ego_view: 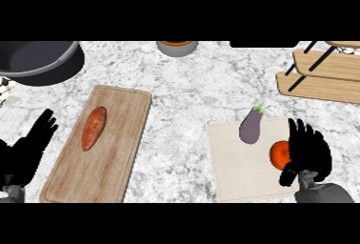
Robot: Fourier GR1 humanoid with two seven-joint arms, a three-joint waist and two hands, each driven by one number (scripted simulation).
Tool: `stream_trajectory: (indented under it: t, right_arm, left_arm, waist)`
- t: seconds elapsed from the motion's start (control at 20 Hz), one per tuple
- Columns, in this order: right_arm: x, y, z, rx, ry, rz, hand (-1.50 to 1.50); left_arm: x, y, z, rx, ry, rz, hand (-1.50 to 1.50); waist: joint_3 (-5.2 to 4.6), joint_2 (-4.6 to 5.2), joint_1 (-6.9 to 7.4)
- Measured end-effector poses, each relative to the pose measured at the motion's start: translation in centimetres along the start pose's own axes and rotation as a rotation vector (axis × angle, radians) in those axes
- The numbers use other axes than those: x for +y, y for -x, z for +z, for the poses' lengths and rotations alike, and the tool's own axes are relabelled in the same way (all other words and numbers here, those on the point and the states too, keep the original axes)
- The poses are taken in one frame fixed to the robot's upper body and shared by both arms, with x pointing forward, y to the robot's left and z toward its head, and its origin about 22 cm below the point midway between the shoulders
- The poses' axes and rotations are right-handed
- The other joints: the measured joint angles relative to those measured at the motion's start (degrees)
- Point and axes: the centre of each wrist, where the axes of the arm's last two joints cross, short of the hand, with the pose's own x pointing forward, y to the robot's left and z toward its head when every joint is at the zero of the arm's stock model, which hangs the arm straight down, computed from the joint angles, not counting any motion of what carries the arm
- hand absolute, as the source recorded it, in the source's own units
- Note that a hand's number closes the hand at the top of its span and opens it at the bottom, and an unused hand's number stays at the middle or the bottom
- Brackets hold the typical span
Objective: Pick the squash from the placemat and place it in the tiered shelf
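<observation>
The black right hand (309,151) is hovering open beside the round orange squash (277,153) on the pale cloth placemat (239,178), probably to grab it. It is holding nothing.

Squash (278,152): orange, rounded, shown lying on the beige placemat (239,171) near its right edge, partly covered by the right hand (309,155). Tiered shelf (323,86): pale wooden boards, seen beyond the placemat's far right corner.

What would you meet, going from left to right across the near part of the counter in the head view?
left robot hand → sweet potato on the cutting board → eggplant → squash, both on the placemat → right robot hand
</observation>
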Motion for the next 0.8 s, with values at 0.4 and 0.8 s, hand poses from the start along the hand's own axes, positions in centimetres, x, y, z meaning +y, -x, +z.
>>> stream_trajectory:
  t: [0.4, 0.8]
  right_arm:
    - [1.0, -0.1, -1.7, -0.003, -0.04, -0.03, 1.5]
    - [1.4, 0.8, -1.8, -0.051, 0.0, -0.001, 1.5]
  left_arm:
    - [0.0, -0.7, 0.2, -0.002, -0.004, 0.0, 0.0]
    - [-0.4, -0.8, 0.4, 0.0, -0.009, 0.001, 0.0]
  waist:
    - [-0.16, -0.12, 0.02]
    - [-0.54, -0.48, 0.05]
